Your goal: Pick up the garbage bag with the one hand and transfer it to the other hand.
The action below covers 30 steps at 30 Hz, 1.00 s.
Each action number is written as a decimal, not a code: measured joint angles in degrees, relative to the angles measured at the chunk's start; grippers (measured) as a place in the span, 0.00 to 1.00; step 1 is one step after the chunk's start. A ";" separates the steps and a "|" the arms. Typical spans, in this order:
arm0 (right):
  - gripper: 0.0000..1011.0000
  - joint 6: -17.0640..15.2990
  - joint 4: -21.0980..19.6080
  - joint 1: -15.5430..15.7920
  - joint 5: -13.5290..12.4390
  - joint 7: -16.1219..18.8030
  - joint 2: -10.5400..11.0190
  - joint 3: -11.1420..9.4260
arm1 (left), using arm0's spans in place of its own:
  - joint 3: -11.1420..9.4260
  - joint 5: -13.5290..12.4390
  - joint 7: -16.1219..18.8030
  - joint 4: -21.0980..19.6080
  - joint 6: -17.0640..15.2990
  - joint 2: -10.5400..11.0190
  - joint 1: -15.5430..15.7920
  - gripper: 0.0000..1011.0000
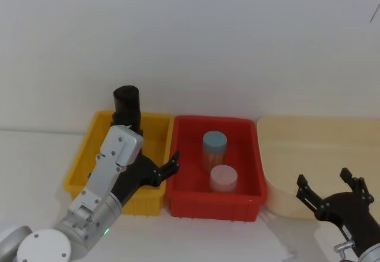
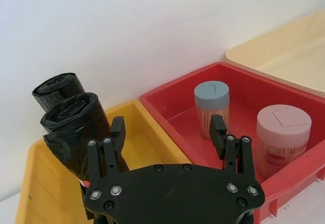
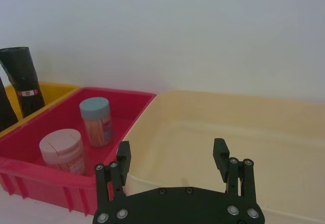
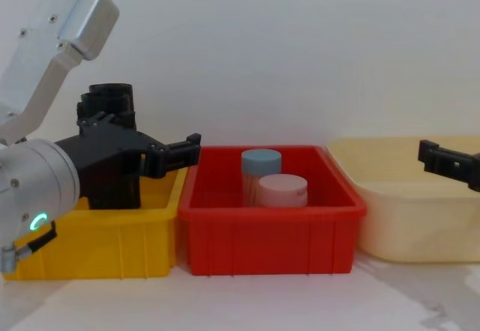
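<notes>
Now left gripper hovering spread wide over the yellow bin, one finger just beside the garbage bag standing inside it, right gripper hanging wide open by the cream bin.

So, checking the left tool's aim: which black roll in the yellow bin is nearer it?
The front roll, just beside the open left tool; the other roll stands behind it, farther from the tool.

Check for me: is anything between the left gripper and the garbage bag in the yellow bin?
Nothing visible. The open left gripper hangs over the yellow bin, the garbage bag just off one finger. The second black roll stands behind the bag. The right gripper is parked by the cream bin.
</notes>
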<state>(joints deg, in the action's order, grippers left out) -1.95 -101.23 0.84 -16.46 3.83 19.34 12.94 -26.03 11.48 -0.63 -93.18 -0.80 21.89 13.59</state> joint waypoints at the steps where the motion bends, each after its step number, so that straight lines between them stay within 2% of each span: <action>1: 0.99 0.00 0.00 0.00 0.00 0.00 0.00 0.00 | 0.00 0.00 0.00 0.00 0.00 0.00 0.00 0.99; 25: 0.99 -0.03 0.00 0.02 0.00 0.01 0.02 -0.04 | 0.00 0.00 0.00 0.00 0.00 0.00 0.00 0.99; 30: 0.99 -0.55 -0.71 0.71 -0.29 0.90 0.97 -0.67 | 0.00 0.00 0.00 0.00 0.00 0.00 0.00 0.99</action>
<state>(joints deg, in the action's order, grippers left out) -2.50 -101.93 1.55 -16.75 4.73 20.31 12.27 -26.02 11.48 -0.63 -93.17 -0.80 21.89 13.59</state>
